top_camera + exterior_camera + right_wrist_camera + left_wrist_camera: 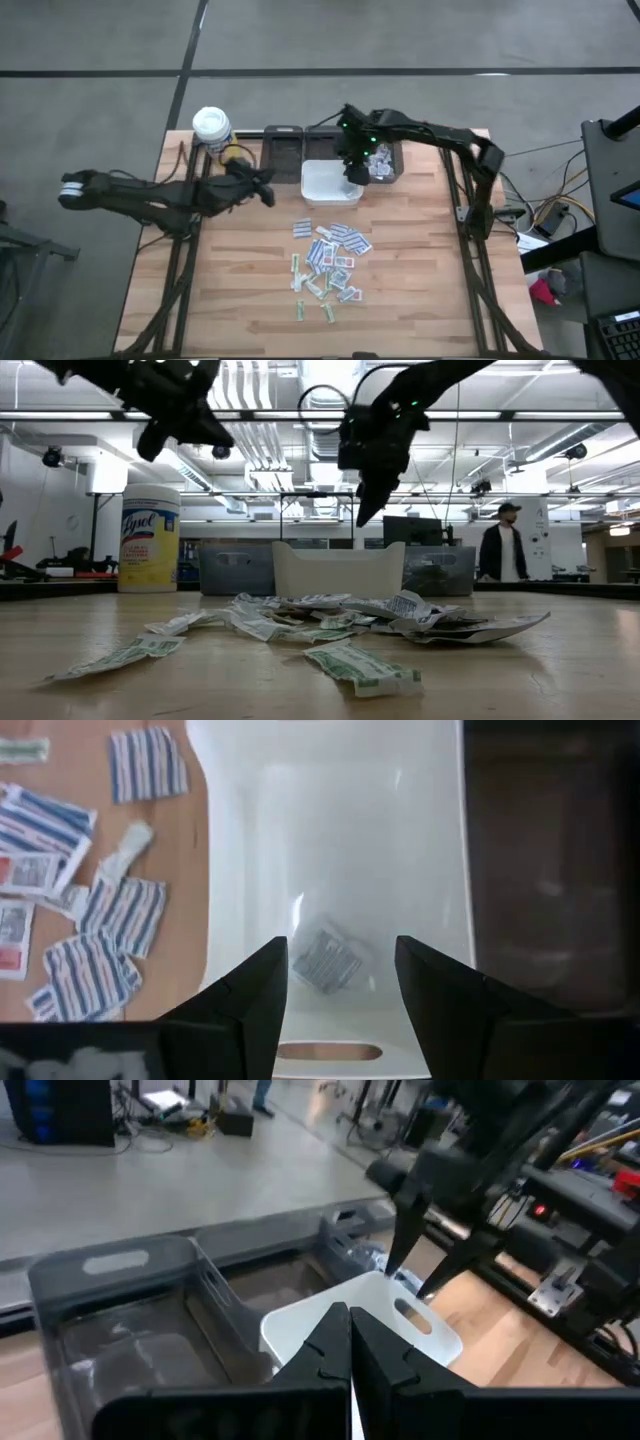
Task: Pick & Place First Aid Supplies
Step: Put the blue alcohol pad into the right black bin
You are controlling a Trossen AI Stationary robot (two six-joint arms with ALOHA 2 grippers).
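The right gripper (340,985) is hanging with its jaws part open and nothing between them, directly over the white bin (440,840). That placement fits a pick: one small packet (325,960) with dark print is lying on the bin floor right below the gap, so it looks about to be picked rather than freshly released.

The rest of the first aid supplies (328,262) are lying scattered in a loose heap on the wooden table (230,300), near the bin's front and apart from it.

The left gripper (348,1342) is moving with its fingers pressed together, empty, raised in front and to the left of the dark bins (130,1310) at the table's back middle, clear of the working arm's path.

The right-hand dark bin (385,165) is sitting partly under the right arm; something pale is showing in it, possibly more packets, but I cannot be sure. The packet's print is too small to read.
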